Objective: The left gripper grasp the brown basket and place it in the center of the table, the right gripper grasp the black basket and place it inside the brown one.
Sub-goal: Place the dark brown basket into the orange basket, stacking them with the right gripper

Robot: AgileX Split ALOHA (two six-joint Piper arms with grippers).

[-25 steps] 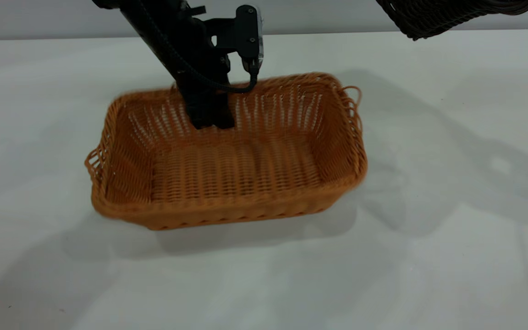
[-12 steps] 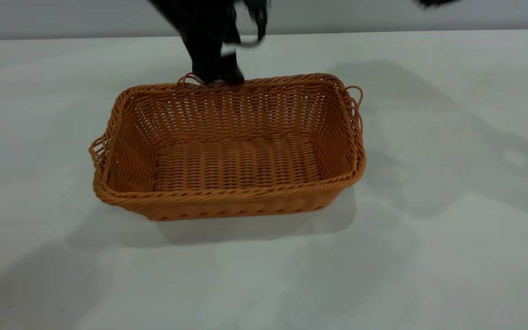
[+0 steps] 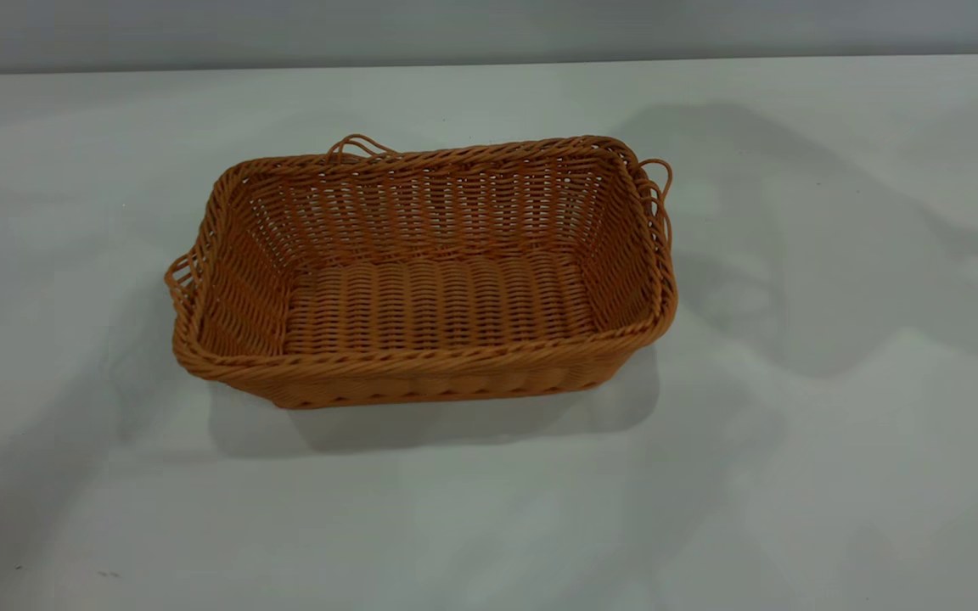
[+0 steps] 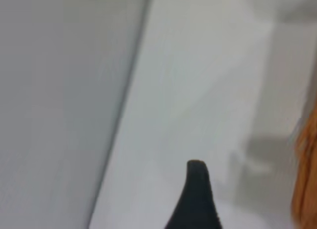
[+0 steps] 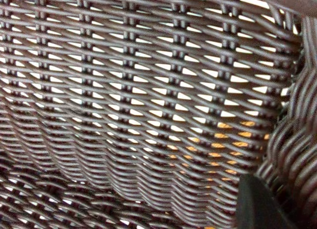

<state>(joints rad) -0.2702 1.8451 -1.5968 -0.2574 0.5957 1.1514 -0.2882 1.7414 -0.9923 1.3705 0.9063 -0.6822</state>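
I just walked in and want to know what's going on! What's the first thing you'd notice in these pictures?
The brown basket grabs the eye first: it sits empty and alone near the middle of the table, with no arm showing in the exterior view. Next is the black basket, whose dark weave fills the right wrist view, with orange glinting through its gaps. One dark finger of the left gripper shows over bare table in the left wrist view.

bare white lab table (image 3: 837, 475)
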